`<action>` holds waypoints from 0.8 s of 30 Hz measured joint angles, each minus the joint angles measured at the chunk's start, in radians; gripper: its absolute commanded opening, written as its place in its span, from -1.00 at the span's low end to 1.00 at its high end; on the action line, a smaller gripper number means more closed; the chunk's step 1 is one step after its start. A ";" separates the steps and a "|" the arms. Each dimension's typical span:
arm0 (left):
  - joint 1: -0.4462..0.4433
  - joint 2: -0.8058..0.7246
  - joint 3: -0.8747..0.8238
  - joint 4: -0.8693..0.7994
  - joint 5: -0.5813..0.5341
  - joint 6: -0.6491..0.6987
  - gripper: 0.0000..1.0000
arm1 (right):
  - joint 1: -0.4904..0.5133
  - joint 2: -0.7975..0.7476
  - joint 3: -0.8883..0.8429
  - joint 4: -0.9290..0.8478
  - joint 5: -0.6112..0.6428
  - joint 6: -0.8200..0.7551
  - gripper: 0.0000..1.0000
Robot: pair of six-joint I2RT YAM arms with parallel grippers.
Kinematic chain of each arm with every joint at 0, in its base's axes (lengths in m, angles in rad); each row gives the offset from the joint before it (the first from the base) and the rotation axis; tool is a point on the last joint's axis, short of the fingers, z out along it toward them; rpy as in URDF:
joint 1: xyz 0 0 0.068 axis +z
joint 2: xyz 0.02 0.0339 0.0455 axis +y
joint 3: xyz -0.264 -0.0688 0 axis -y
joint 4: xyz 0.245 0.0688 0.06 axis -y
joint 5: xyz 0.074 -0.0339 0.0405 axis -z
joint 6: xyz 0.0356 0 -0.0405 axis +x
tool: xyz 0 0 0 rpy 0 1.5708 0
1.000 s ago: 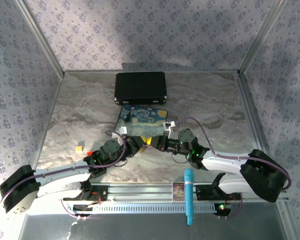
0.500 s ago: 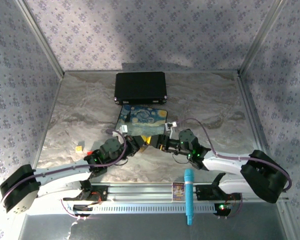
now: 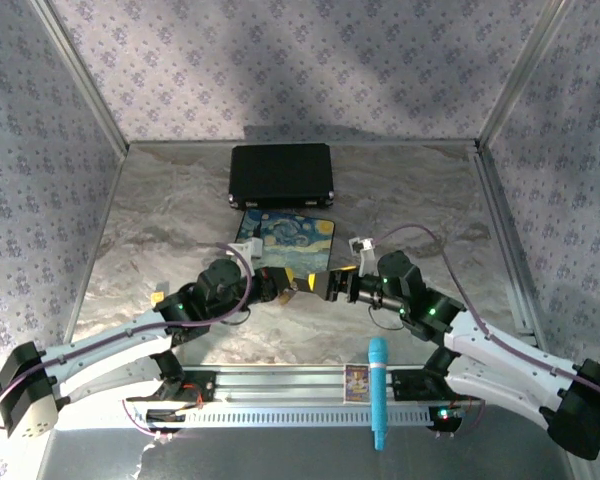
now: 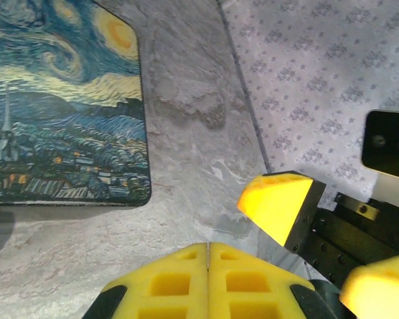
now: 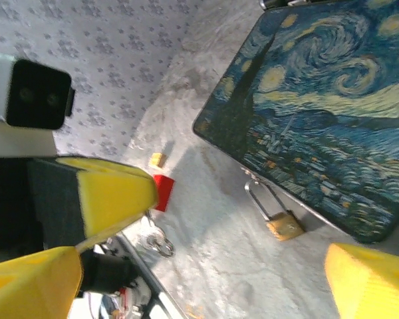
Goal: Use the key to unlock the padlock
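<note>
Moved since a second ago: the right arm is now stretching out longer, its elbow swung off to the right. The right gripper [image 3: 308, 285] is now standing spread wide where it was pinched, grasping nothing.
- Left gripper [image 3: 277, 291]: hovering at the near edge of the painted box [image 5: 319, 119], fingers pressing flat together, facing the right gripper tip to tip.
- Padlock [image 5: 284, 226]: brass body lying on the table [image 3: 430, 220] just beside the box's near edge, shackle pointing at the box.
- Key [image 5: 159, 244]: small silvery piece with a ring, showing just below the left fingertips. I cannot tell whether it is being clamped.
- Red block [image 5: 162, 192] and yellow cube [image 5: 157, 159]: sitting far to the left of the key, well apart from the box's corner.
- Black case [image 3: 282, 175]: lying just beyond the box's far edge.
</note>
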 measured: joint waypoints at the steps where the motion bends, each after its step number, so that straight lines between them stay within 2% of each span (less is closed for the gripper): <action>1: 0.007 0.003 -0.006 0.020 0.019 0.012 -1.00 | -0.001 0.002 -0.008 0.018 -0.011 0.000 0.31; 7: 0.010 0.022 -0.011 0.131 0.117 0.048 -1.00 | -0.003 0.094 -0.072 0.225 -0.138 0.039 0.37; 15: 0.010 0.026 -0.034 0.233 0.146 0.050 -1.00 | -0.012 0.132 -0.107 0.435 -0.233 0.108 -0.13; 24: 0.010 0.027 -0.063 0.286 0.145 0.025 -1.00 | -0.016 0.140 -0.162 0.541 -0.257 0.164 -0.39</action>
